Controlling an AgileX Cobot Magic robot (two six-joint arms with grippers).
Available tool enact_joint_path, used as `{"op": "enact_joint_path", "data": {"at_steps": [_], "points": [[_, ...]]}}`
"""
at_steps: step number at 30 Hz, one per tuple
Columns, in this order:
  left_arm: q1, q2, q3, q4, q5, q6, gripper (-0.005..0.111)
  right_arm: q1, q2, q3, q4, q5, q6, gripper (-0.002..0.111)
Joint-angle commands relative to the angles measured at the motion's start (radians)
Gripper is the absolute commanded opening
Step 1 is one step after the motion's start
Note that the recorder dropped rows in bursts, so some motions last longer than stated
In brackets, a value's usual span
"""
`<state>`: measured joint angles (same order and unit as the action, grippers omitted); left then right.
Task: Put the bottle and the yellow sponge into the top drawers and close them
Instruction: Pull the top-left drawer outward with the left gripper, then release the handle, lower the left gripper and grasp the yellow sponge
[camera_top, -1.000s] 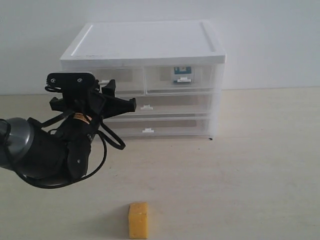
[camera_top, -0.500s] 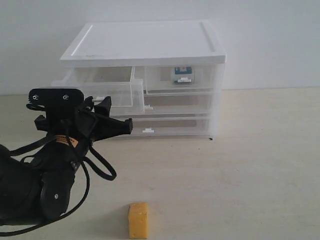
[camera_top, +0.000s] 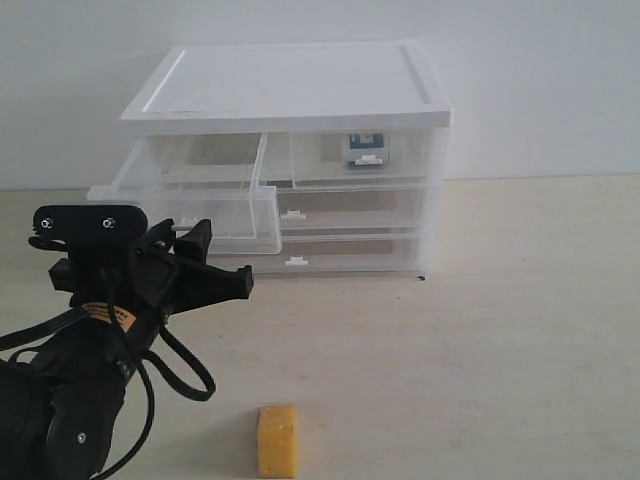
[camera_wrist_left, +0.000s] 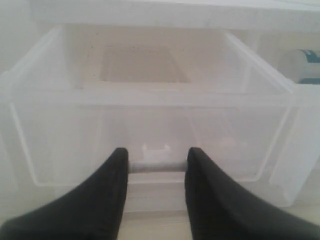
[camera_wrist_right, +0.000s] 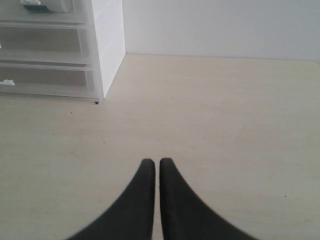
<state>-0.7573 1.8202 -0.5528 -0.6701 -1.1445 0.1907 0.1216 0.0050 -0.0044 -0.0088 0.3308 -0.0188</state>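
**Desk:** What is at far left?

**Photographer:** The left gripper, black, at the front of the left top drawer. Its jaws stand apart, one on either side of the drawer's small white handle. Whether they touch the handle cannot be told.

**Desk:** And the drawer itself?

**Photographer:** It stands well out of the white-topped cabinet, with its clear front wall hanging over the pale tabletop.

**Desk:** Where is the sponge?

**Photographer:** The sponge stands on the tabletop in the foreground. It is well apart from the cabinet and to the right of the left arm, and nothing touches it.

**Desk:** Moving right?

**Photographer:** The right top drawer sits flush in the cabinet. The bottle is inside it, just behind the front wall, with its dark label showing through the plastic. Below, the two wide drawers are pushed in.

**Desk:** And the other arm?

**Photographer:** The right gripper appears only in its own wrist view. It hovers over bare tabletop, off the cabinet's right corner. Its jaws are closed to a thin slit with nothing between them.
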Motion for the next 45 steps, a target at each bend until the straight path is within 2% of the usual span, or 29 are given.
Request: {"op": "enact_joint_path", "data": {"at_steps": [1, 5, 7, 11, 15, 21, 29, 36, 38, 45], "points": [[-0.011, -0.009, 0.007, 0.034, -0.007, -0.019, 0.014, -0.002, -0.005, 0.004, 0.003, -0.009, -0.001, 0.001], [-0.011, -0.009, 0.007, 0.076, -0.003, -0.046, 0.041, -0.002, -0.005, 0.004, 0.003, -0.009, -0.001, 0.001], [-0.011, -0.009, 0.007, 0.082, -0.003, -0.077, 0.049, -0.002, -0.005, 0.004, 0.003, -0.009, -0.001, 0.001], [-0.011, -0.009, 0.007, 0.122, 0.017, -0.084, 0.056, -0.002, -0.005, 0.004, 0.003, -0.009, -0.001, 0.001], [-0.011, -0.009, 0.007, 0.062, 0.041, -0.082, 0.063, -0.002, -0.005, 0.004, 0.003, -0.009, -0.001, 0.001], [-0.011, -0.010, 0.007, 0.053, 0.159, -0.082, 0.076, -0.002, -0.005, 0.004, 0.003, -0.009, -0.001, 0.001], [-0.011, -0.065, 0.035, 0.049, 0.338, -0.044, 0.077, -0.002, -0.005, 0.004, 0.003, -0.009, -0.001, 0.001], [-0.011, -0.228, 0.134, 0.063, 0.489, -0.012, 0.075, -0.002, -0.005, 0.004, 0.003, -0.009, -0.001, 0.001], [-0.011, -0.285, 0.140, 0.065, 0.585, 0.040, 0.074, -0.002, -0.005, 0.004, 0.003, -0.009, -0.001, 0.001], [-0.011, -0.422, 0.063, 0.065, 1.081, 0.165, 0.072, -0.002, -0.005, 0.004, 0.003, -0.009, -0.001, 0.001]]}}
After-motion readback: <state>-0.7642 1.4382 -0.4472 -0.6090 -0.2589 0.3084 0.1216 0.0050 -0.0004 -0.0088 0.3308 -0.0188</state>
